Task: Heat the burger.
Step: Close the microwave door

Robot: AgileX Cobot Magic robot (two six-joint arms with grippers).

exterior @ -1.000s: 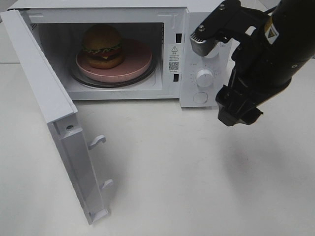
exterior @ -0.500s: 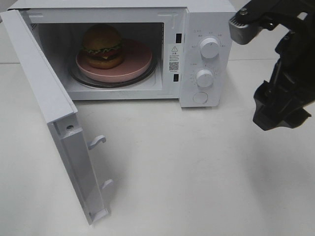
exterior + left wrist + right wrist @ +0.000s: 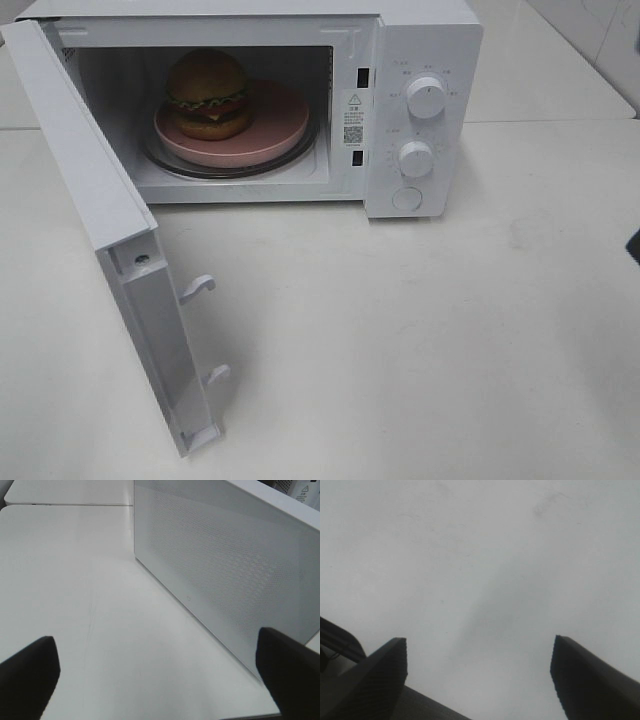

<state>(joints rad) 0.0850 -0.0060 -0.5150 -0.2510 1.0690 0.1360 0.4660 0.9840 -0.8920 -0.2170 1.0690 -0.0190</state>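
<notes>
The burger [image 3: 207, 93] stands on a pink plate [image 3: 270, 125] on the glass turntable inside the white microwave [image 3: 425, 40], toward the cavity's left. The microwave door [image 3: 110, 240] hangs wide open to the left. In the left wrist view my left gripper [image 3: 160, 672] is open and empty, facing the perforated outer face of the door [image 3: 225, 575] over the white table. My right gripper [image 3: 477, 667] is open with nothing between its fingers above bare table. Only a dark sliver of the right arm [image 3: 634, 245] shows at the high view's right edge.
Two dials [image 3: 427, 97] and a round button [image 3: 406, 198] sit on the microwave's right panel. Door latches [image 3: 198, 287] stick out from the open door's inner side. White table [image 3: 420, 340] spreads in front of the microwave.
My right arm has pulled away from the microwave's control panel to the right and almost left the high view. The burger, plate and door have not moved.
</notes>
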